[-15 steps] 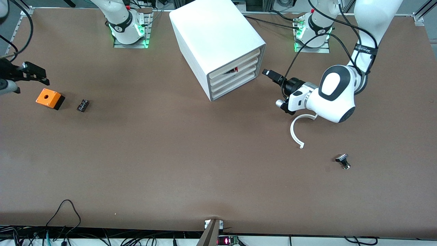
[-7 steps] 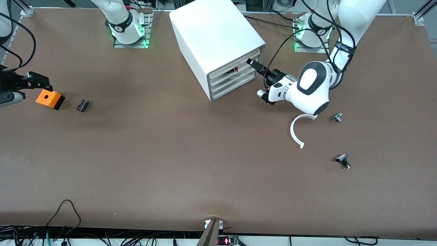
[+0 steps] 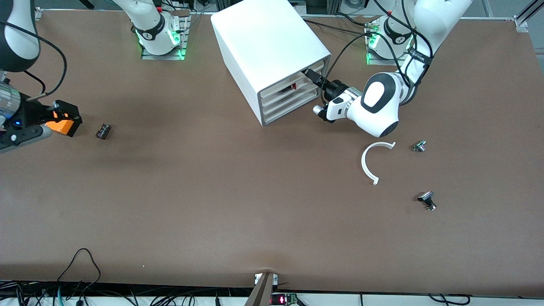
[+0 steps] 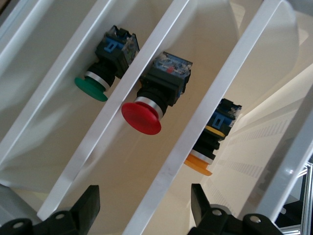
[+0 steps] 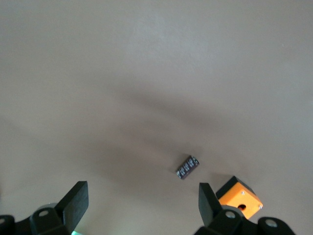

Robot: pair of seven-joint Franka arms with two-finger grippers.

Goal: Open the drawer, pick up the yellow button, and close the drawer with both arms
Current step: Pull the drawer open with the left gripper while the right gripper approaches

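Observation:
The white cabinet stands at the table's far middle, all its drawers shut. My left gripper is at the drawer fronts, level with the top drawer. In the left wrist view the gripper is open, with one white drawer front edge between its fingers. The orange-capped button lies in the compartment beside that edge; a red button and a green one lie in the neighbouring drawers. My right gripper is open and empty over the orange box.
A small black part lies beside the orange box with a hole, and it also shows in the right wrist view. A white curved piece and two small black-and-silver parts lie toward the left arm's end.
My left gripper has moved in from beside the cabinet to the drawer fronts. My right gripper has swung over the orange box.

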